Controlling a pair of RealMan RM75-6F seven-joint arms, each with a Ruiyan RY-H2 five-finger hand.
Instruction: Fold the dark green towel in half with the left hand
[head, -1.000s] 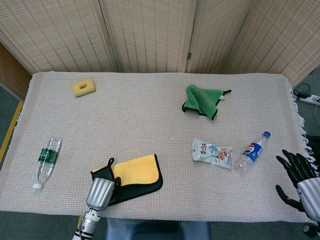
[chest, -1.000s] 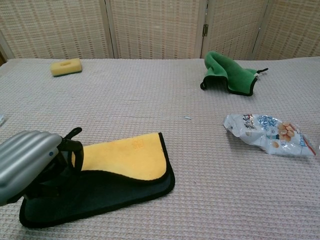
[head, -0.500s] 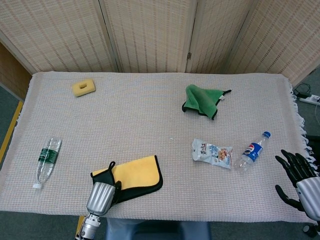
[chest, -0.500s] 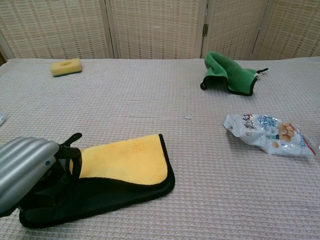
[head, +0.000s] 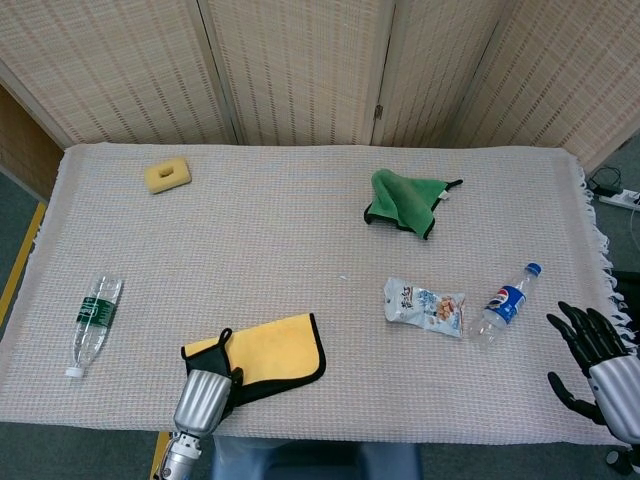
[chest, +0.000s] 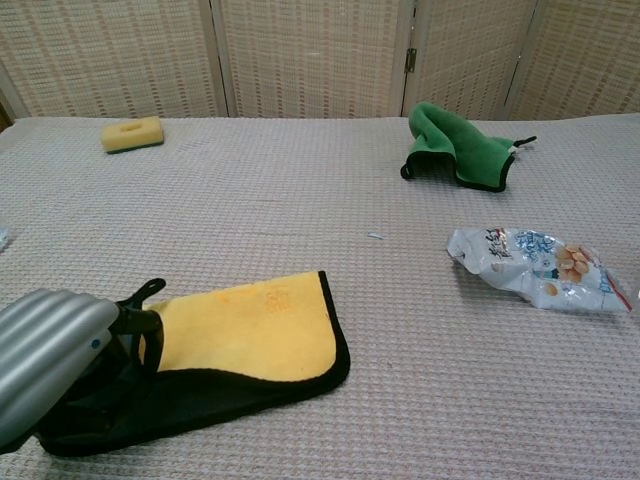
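The dark green towel (head: 270, 350) lies near the table's front edge, left of centre, with its yellow side up and a dark border; in the chest view the towel (chest: 250, 325) shows a dark layer under the yellow one. My left hand (head: 205, 395) sits at the towel's near-left corner, its dark fingers on the dark cloth beside the hanging loop. In the chest view the left hand (chest: 50, 355) covers that corner and seems to grip it. My right hand (head: 595, 350) hovers off the table's right edge, fingers spread, holding nothing.
A bright green cloth (head: 405, 200) lies crumpled at the back right. A yellow sponge (head: 167, 176) sits at the back left. A water bottle (head: 95, 322) lies at the left edge. A snack bag (head: 425, 305) and a Pepsi bottle (head: 507, 303) lie right of the towel.
My left hand has drawn back toward the near table edge, and the towel's left corner with its loop has shifted nearer with it. The right hand has barely moved.
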